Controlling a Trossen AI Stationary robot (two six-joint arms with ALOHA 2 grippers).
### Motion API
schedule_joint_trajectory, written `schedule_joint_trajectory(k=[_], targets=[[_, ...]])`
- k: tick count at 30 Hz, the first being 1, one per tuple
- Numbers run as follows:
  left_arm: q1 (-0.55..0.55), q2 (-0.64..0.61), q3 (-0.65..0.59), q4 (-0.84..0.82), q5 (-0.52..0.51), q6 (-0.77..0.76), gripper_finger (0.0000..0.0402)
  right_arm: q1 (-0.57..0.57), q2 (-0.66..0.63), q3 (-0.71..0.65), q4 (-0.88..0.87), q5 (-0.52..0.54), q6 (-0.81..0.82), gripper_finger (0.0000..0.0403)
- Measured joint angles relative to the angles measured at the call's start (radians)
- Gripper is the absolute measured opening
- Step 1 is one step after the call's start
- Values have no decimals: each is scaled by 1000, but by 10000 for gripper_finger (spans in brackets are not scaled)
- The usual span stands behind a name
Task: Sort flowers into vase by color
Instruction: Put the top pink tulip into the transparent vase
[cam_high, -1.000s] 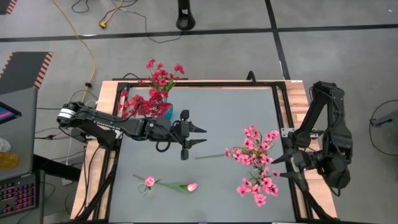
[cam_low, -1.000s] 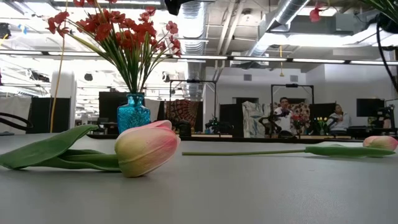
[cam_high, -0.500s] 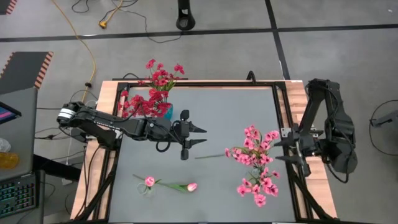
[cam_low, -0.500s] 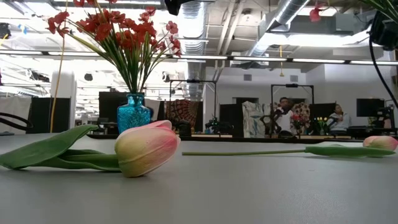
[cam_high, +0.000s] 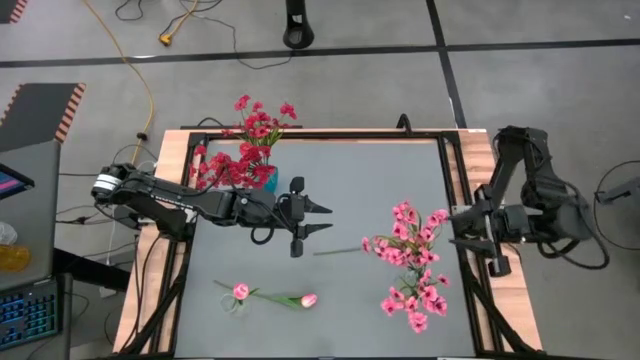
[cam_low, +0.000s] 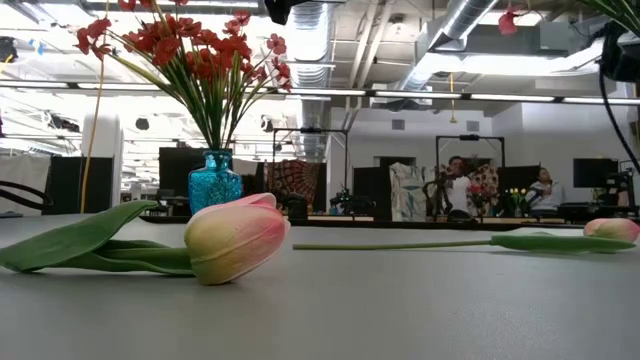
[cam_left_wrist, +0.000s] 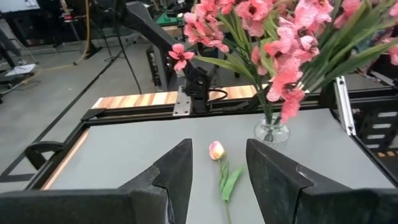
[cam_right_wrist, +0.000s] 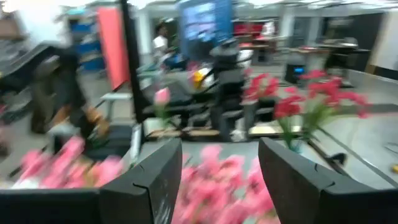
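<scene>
Deep red flowers (cam_high: 250, 140) stand in a blue vase (cam_high: 268, 180) at the table's far left, also seen in the low view as the blue vase (cam_low: 215, 180). Pink flowers (cam_high: 410, 265) fill a clear vase (cam_left_wrist: 272, 132) on the right. One pale tulip (cam_high: 308, 300) lies on the near part of the table beside a pink bloom (cam_high: 240, 291). A second tulip (cam_left_wrist: 216, 150) lies with its stem (cam_high: 338, 250) toward the middle. My left gripper (cam_high: 322, 219) hovers open at mid-table, pointing at that tulip. My right gripper (cam_high: 468, 232) is open by the right edge, beside the pink flowers.
The table's black frame rail (cam_high: 470, 300) runs along the right edge under my right arm. Open grey tabletop (cam_high: 360, 180) lies between the two vases. People sit in the room far behind the table (cam_low: 458, 180).
My right arm has risen and shifted a little toward the far edge, along the right rail, and turned slightly, its gripper still pointing across the pink flowers. The left arm and all flowers have stayed where they were.
</scene>
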Motion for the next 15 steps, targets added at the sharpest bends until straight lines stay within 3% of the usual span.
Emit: schedule_joint_trajectory(k=[4, 10, 15], targets=[[0, 5, 0, -3, 29, -10, 139, -144, -4, 0, 68, -49, -35, 225], [-1, 21, 2, 2, 30, -26, 139, -404, -25, 0, 69, -361, -104, 177], [0, 39, 1, -4, 30, -27, 139, -565, -73, 0, 3, -395, -101, 123]])
